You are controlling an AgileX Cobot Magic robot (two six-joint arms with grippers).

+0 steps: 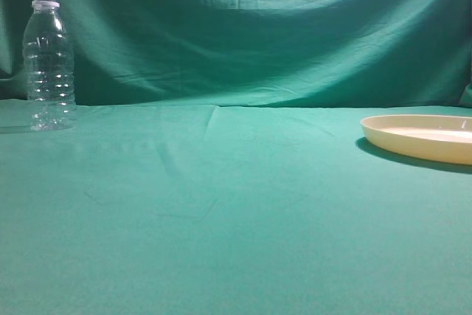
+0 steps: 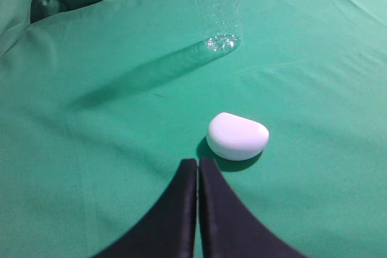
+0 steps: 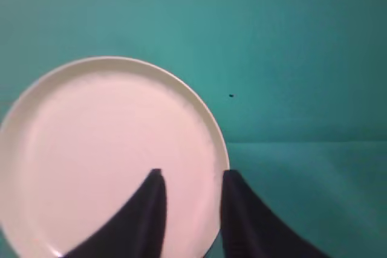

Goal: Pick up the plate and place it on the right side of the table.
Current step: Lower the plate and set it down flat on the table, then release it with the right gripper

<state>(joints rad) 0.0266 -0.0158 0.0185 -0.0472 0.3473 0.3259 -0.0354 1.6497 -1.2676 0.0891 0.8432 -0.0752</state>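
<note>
The cream plate (image 1: 420, 138) lies flat on the teal table (image 1: 236, 212) at the right edge of the exterior view, partly cut off by the frame. Neither gripper shows in that view. In the right wrist view the plate (image 3: 103, 149) fills the lower left. My right gripper (image 3: 193, 174) is open and empty above it, with one finger over the plate's inside and the other just outside its right rim. My left gripper (image 2: 198, 161) is shut and empty, low over the cloth.
A clear plastic bottle (image 1: 49, 64) stands upright at the far left; it also shows in the left wrist view (image 2: 217, 10). A small white rounded object (image 2: 237, 136) lies on the cloth just beyond my left fingertips. A green cloth backdrop (image 1: 243, 27) hangs behind the table.
</note>
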